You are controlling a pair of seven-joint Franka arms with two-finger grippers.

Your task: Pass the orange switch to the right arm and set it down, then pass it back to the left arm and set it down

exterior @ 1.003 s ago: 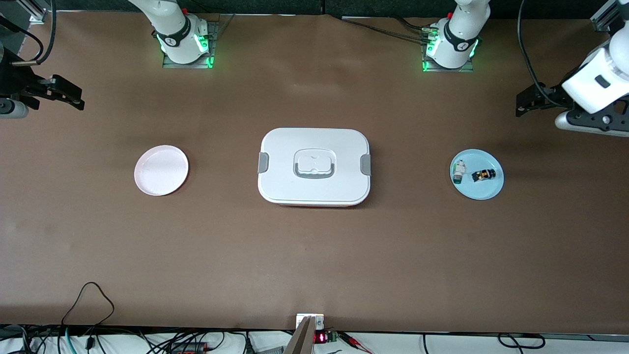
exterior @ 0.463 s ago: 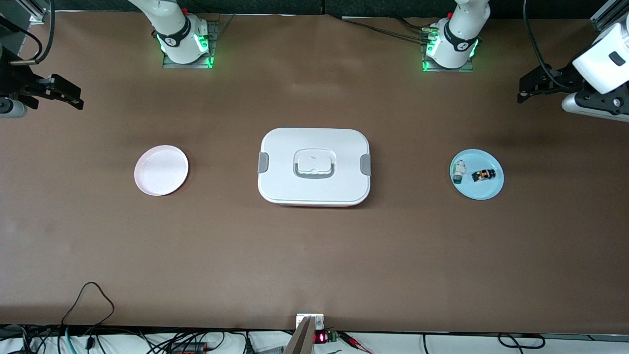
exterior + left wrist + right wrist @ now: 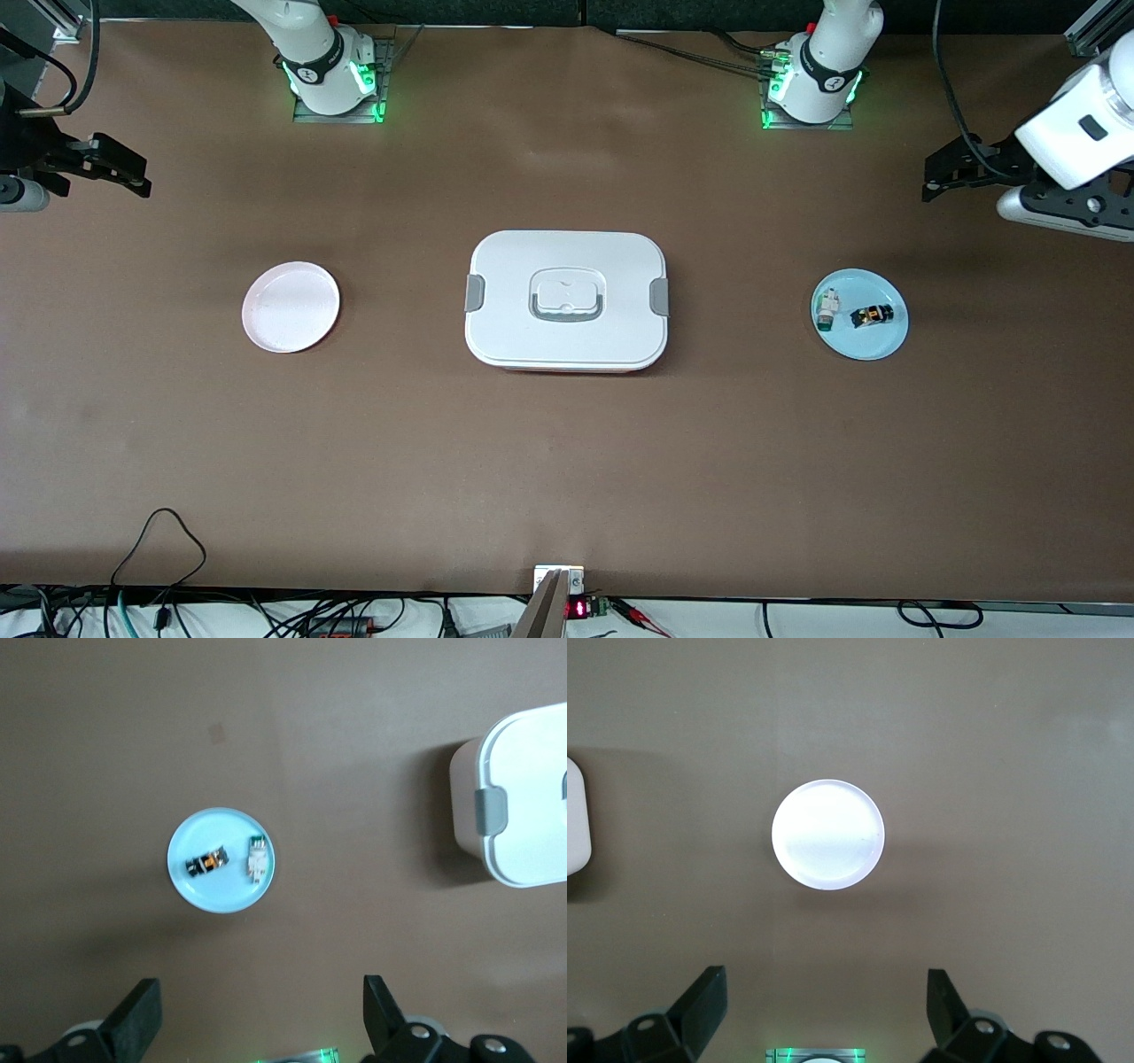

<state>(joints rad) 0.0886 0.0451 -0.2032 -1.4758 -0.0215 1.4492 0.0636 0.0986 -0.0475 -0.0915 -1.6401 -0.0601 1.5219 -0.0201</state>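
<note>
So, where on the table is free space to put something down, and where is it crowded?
Bare table lies between the pink plate and the box, between the box and the blue plate, and in the wide strip nearer the front camera than all three. The pink plate is empty. The blue plate is crowded: the orange switch and a white-and-green component lie on it.

Both arms hang raised at their own worktop ends; left gripper (image 3: 941,177) and right gripper (image 3: 124,168) hold fingers (image 3: 137,1014) spread wide, empty.
</note>
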